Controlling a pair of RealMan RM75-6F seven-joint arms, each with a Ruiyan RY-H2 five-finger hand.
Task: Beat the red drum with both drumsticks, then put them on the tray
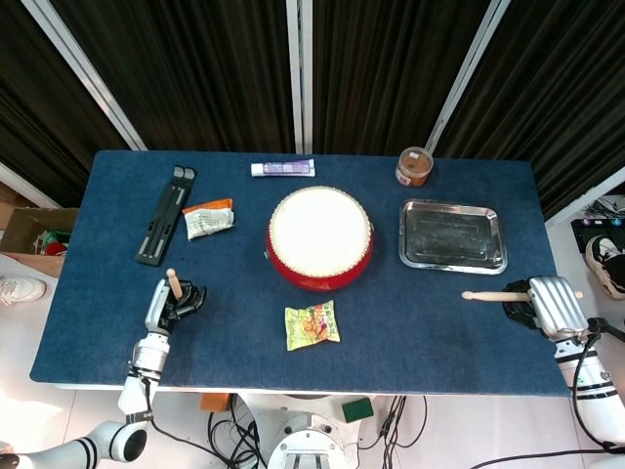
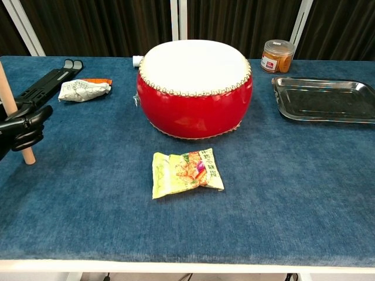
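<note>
Blue table: both hands w/ drumsticks, drum centre

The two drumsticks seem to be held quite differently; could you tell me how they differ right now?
The left drumstick stands nearly upright in the left hand, whereas the right drumstick lies roughly level in the right hand, pointing toward the robot's left. The left one is by the table's left front, the right one just in front of the tray. Both are plain light wood.
</note>
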